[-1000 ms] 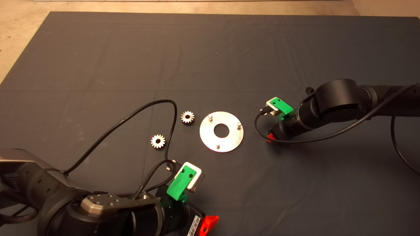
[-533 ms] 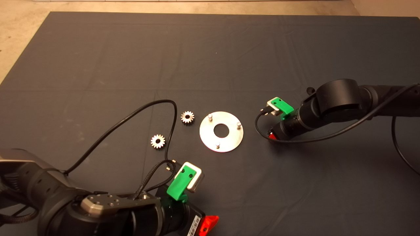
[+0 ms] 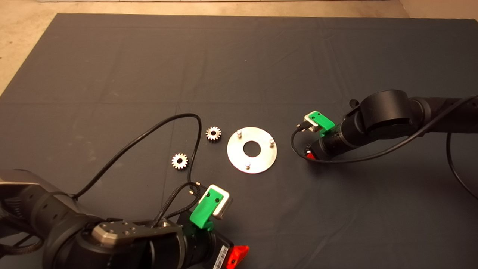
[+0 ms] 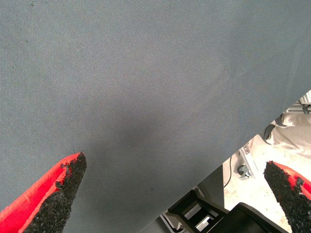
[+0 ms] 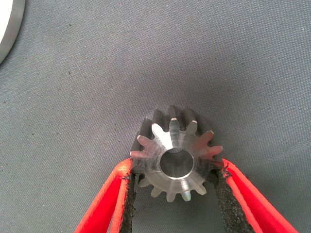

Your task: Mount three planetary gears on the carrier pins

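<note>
The carrier disc (image 3: 261,161) lies flat mid-mat, its three carrier pins (image 3: 239,132) bare. Two planetary gears lie on the mat left of it, one (image 3: 213,133) close to the disc and one (image 3: 180,161) farther left. A third planetary gear (image 5: 177,155) rests on the mat right of the disc, and my right gripper (image 5: 176,166) is shut on it, a pad against each side. From above, that gripper (image 3: 309,154) hides this gear. My left gripper (image 4: 175,171) is parked open at the lower left (image 3: 237,256), over the mat's near edge.
A black cable (image 3: 164,121) from the left arm loops over the mat between the two loose gears. The disc's rim (image 5: 9,24) shows just beyond the held gear. Past the mat's near edge the left wrist view shows floor and a metal frame (image 4: 243,167).
My right gripper has closed on the gear to the right of the disc. The gears on the left, the disc and the left arm have not moved.
</note>
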Controlling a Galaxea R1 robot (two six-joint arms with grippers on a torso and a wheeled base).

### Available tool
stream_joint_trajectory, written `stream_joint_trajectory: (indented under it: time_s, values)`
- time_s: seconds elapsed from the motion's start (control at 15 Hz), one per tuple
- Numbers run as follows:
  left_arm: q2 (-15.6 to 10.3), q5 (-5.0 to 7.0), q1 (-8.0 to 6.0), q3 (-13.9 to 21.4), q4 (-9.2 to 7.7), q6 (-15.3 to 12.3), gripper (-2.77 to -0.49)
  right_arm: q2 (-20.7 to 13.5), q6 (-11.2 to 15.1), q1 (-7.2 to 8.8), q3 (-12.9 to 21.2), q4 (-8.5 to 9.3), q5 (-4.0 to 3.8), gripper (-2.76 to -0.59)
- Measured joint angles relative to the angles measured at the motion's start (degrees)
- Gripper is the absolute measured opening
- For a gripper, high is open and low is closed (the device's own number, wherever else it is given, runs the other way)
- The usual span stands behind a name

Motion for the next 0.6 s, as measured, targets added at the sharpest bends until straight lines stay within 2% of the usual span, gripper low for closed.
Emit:
stream_joint_trajectory:
  time_s: [0.2, 0.6]
  values:
    - [0.0, 0.0, -0.02, 0.0, 0.02, 0.0, -0.62, -0.3, -0.1, 0.0, 0.0, 0.0, 0.37, -2.39]
    - [0.0, 0.0, -0.02, 0.0, 0.11, -0.2, -0.62, -0.3, -0.4, -0.01, 0.1, 0.0, 0.32, -2.44]
